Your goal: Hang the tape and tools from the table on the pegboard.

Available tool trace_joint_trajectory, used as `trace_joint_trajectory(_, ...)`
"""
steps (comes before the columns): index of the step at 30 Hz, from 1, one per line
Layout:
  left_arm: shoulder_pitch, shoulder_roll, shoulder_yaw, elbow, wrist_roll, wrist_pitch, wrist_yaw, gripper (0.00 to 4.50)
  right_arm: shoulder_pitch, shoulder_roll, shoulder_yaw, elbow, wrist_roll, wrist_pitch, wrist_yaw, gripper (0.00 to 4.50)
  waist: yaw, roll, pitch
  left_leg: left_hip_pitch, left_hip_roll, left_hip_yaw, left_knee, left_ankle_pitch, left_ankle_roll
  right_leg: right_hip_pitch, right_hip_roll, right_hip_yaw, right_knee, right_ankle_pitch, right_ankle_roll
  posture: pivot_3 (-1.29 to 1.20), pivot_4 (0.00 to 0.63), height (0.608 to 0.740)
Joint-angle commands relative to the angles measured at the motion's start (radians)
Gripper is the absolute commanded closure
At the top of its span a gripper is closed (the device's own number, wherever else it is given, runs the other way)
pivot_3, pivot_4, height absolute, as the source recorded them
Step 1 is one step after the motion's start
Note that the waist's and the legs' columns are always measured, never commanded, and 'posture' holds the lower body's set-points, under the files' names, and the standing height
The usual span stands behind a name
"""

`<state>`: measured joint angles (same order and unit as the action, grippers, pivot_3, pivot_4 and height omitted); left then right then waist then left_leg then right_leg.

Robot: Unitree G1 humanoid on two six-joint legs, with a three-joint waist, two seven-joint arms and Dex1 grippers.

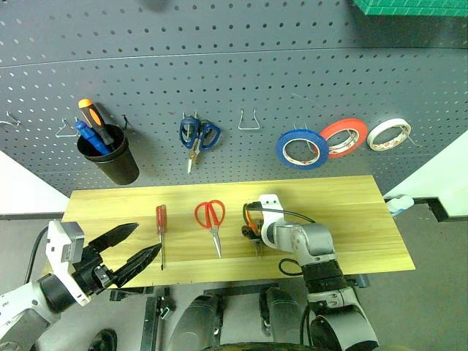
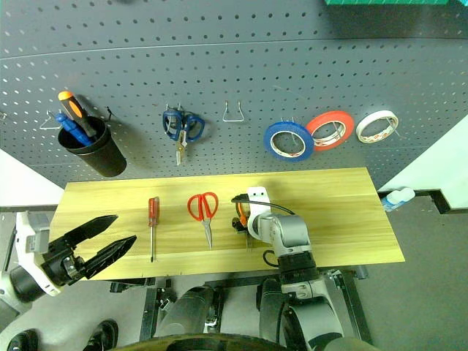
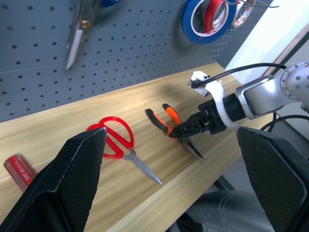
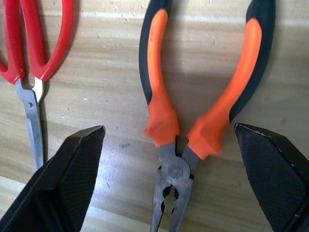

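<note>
On the light wood table (image 1: 351, 212) lie a small red-handled screwdriver (image 1: 161, 219), red-handled scissors (image 1: 210, 216) and orange-and-black pliers (image 4: 161, 116). My right gripper (image 4: 169, 126) hovers open just above the pliers, one finger on each side of the handles near the pivot. My left gripper (image 1: 135, 252) is open and empty over the table's front left corner, to the left of the screwdriver. The dark blue roll of tape (image 1: 301, 148) hangs on the dark grey pegboard (image 1: 219, 73).
Also on the pegboard are blue-handled scissors (image 1: 197, 135), an empty wire hook (image 1: 249, 121), a red-orange roll (image 1: 344, 137), a white roll (image 1: 388, 134) and a black cup (image 1: 110, 157) holding an orange-and-black screwdriver. A white bottle (image 1: 398, 205) sits beyond the table's right edge.
</note>
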<state>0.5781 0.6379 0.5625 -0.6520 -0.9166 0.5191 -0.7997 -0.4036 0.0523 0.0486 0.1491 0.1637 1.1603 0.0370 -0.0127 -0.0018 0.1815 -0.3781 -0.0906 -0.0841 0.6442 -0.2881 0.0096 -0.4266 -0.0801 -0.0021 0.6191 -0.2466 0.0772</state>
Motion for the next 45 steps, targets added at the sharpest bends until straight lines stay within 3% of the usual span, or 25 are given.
trace_joint_trajectory(1,0.014,0.0,0.021,-0.04,-0.016,-0.005,0.001,0.0,-0.034,0.021,0.004,0.031,-0.011,-0.033,-0.008,0.01,0.0,0.0,0.0,0.0,0.0,0.0,0.0,0.0,0.0,0.0,0.0,0.0,0.0,0.0,0.0,0.06,0.183,0.736)
trace_joint_trajectory(12,0.041,0.001,0.034,-0.07,-0.03,-0.003,0.003,0.0,-0.046,0.012,0.065,0.109,-0.057,-0.071,0.0,0.01,0.0,0.001,0.001,-0.002,0.0,0.0,0.0,0.0,0.0,-0.001,0.0,0.0,-0.001,0.0,0.0,0.07,0.186,0.736)
trace_joint_trajectory(15,0.049,0.001,0.04,-0.076,-0.032,-0.006,0.003,0.0,-0.039,-0.001,0.104,0.105,-0.079,-0.066,0.005,0.63,0.0,0.002,0.001,-0.002,0.0,0.0,0.0,0.0,0.0,-0.001,0.0,0.0,-0.001,0.0,0.0,0.07,0.188,0.736)
trace_joint_trajectory(20,0.057,0.004,0.049,-0.081,-0.037,-0.004,0.002,0.0,-0.036,-0.024,0.145,0.104,-0.105,-0.061,0.017,2.29,0.0,0.001,0.003,-0.002,0.0,0.0,0.0,0.0,0.0,-0.001,0.0,0.0,-0.001,0.0,0.0,0.07,0.196,0.736)
trace_joint_trajectory(21,0.059,0.004,0.051,-0.081,-0.038,-0.003,0.001,0.0,-0.036,-0.029,0.154,0.103,-0.11,-0.061,0.023,2.45,0.0,0.001,0.003,-0.002,0.0,0.0,0.0,0.0,0.0,-0.001,0.0,0.0,-0.001,0.0,0.0,0.07,0.197,0.736)
trace_joint_trajectory(29,0.063,0.005,0.051,-0.09,-0.048,-0.001,0.005,0.0,-0.03,-0.044,0.147,0.104,-0.122,-0.078,0.028,2.45,0.001,0.001,0.003,-0.002,0.0,-0.001,0.0,0.0,0.0,-0.001,0.0,0.0,-0.002,0.0,0.0,0.07,0.192,0.736)
trace_joint_trajectory(36,0.039,0.009,0.034,-0.069,-0.042,-0.002,0.011,0.0,0.006,-0.137,0.12,0.003,-0.032,-0.125,0.22,2.45,0.003,0.0,0.006,-0.004,0.0,-0.001,0.0,0.0,0.0,-0.001,0.0,-0.001,-0.003,0.0,0.0,0.06,0.179,0.736)
trace_joint_trajectory(45,-0.032,0.023,-0.008,-0.014,-0.02,-0.001,-0.004,0.0,0.098,-0.215,0.029,-0.194,0.062,-0.17,0.325,2.45,0.0,0.0,0.006,-0.012,0.0,-0.001,0.001,0.0,0.0,-0.009,0.0,-0.001,-0.002,0.002,0.003,0.01,0.166,0.736)
